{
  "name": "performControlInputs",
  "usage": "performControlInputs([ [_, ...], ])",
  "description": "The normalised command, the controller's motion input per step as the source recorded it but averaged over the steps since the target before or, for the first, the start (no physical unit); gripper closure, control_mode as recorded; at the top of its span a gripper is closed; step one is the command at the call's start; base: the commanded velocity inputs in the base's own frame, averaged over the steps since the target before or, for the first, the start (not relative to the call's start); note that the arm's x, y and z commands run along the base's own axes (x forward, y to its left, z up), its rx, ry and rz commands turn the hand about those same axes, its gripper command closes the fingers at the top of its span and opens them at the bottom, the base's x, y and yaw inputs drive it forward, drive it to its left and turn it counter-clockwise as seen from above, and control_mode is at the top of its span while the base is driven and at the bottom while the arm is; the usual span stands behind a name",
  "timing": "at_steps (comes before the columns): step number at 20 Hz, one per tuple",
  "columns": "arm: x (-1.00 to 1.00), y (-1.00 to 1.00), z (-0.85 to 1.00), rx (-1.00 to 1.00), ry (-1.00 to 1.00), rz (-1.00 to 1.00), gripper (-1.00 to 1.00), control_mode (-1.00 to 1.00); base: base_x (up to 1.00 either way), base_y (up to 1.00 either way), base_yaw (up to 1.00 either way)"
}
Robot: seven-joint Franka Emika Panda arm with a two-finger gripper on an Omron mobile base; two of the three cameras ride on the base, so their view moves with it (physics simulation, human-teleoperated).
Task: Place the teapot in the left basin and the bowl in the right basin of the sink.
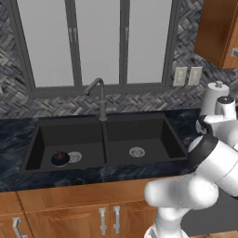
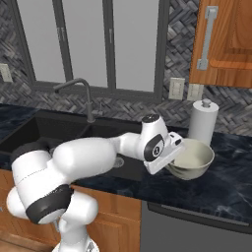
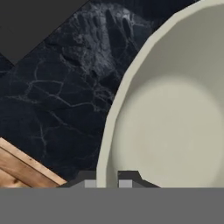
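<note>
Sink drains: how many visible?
2. One silver drain sits in the left basin, right beside the teapot. The other drain is in the right basin, which holds nothing else. None seem hidden.

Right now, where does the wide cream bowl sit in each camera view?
Left base view: white robot arm hides the black marbled counter right of the matte black sink.
Right base view: wide cream bowl at centre right, on that counter.
Hand view: bowl across the right half, claw astride its rim.
Shared landmark: the counter.
</note>
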Motion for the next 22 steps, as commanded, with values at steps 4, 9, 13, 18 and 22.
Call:
performControlInputs([
  [4, -0.30, 0.32, 0.25, 0.00, -0.05, 0.00, 1.00, -1.00, 0.00, 0.00, 0.00],
  [9, -0.29, 0.37, 0.21, 0.00, -0.07, 0.00, 1.00, -1.00, 0.00, 0.00, 0.00],
  [13, -0.25, 0.36, 0.21, 0.00, -0.08, 0.03, 1.00, -1.00, 0.00, 0.00, 0.00],
  [18, -0.18, 0.39, 0.19, 0.00, -0.03, 0.06, 1.00, -1.00, 0.00, 0.00, 0.00],
  [22, -0.10, 0.40, 0.20, 0.00, 0.00, 0.06, 1.00, -1.00, 0.00, 0.00, 0.00],
])
